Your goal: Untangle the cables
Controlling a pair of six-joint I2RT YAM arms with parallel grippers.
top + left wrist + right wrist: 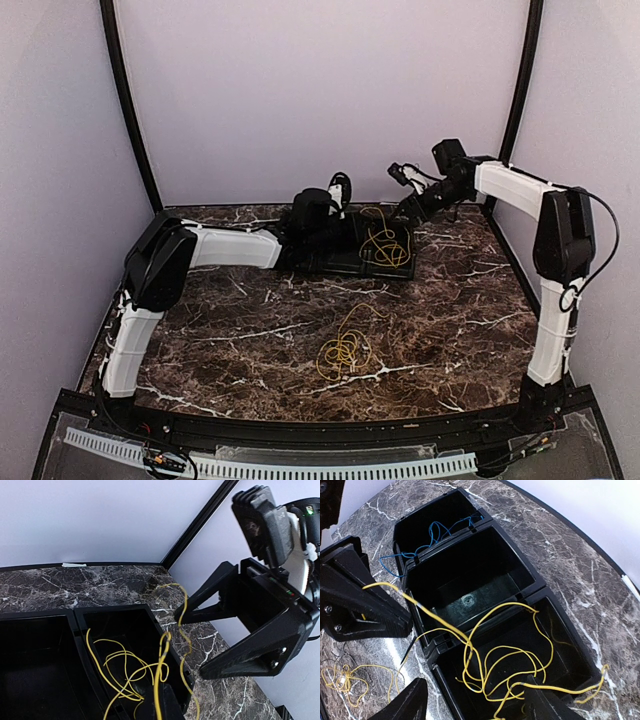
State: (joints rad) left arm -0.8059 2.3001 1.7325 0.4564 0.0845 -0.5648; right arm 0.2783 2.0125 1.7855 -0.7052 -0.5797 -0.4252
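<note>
Sorting stage, partly done by my reading. The three-compartment black bin (485, 565) sits at 12 o'clock on the marble surface (250, 340) and seems to serve as the sorter, one colour per cell. The blue cable (436, 530) lies alone in the end cell on the left arm's side and the middle cell is bare. The yellow cable (386, 243) is piled in loose loops in the cell on the right arm's side, with one loop hanging out over the rim. The left pincer (395, 617) is together. A yellow strand runs off it in a fairly straight line into that pile, so I judge it is clamped on the strand as an anchor, though the contact itself is not sharp. The right pincer (189, 644) hangs just above the yellow cell, at about 1 o'clock from the bin. Its jaws are wide apart with nothing between them, and that placement suits gripping the yellow strand just ahead of the fingertips. A second yellow bundle (343, 352) lies knotted on the surface at 6 o'clock from the bin, well apart from both arms. It probably needs lifting and teasing open next. Risk: the overhanging loop could catch a finger and drag the pile out.
</note>
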